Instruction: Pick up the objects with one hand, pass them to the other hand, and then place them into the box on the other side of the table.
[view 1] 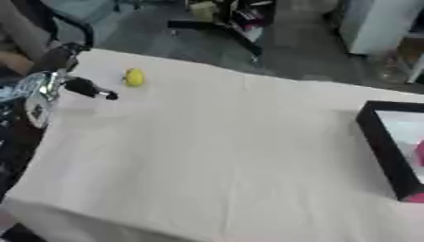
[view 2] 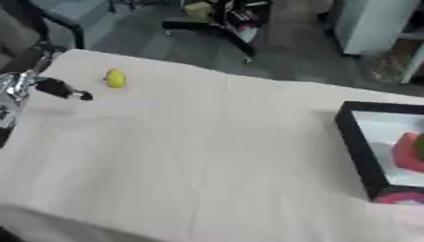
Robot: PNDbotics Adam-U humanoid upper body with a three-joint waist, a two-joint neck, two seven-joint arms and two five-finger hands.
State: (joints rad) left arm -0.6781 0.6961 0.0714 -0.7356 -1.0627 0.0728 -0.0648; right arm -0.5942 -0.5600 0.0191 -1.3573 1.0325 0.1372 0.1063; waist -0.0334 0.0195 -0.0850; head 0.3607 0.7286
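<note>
Lemon-yellow object (view 1: 133, 77), small, oval, smooth, sits on the pale tablecloth (view 1: 224, 156) near the far left edge. My left hand (view 1: 89, 89) is just beside it, apart; 1 dark finger points toward it, the rest blurred, so I cannot tell its spread. Black-walled box (view 2: 357, 146) at right is cut off by the frame; inside I see reddish-pink shapes (view 2: 407, 152) and a green round object. Right hand not visible.

no readable text, labels, brands, numbers or signs anywhere
</note>
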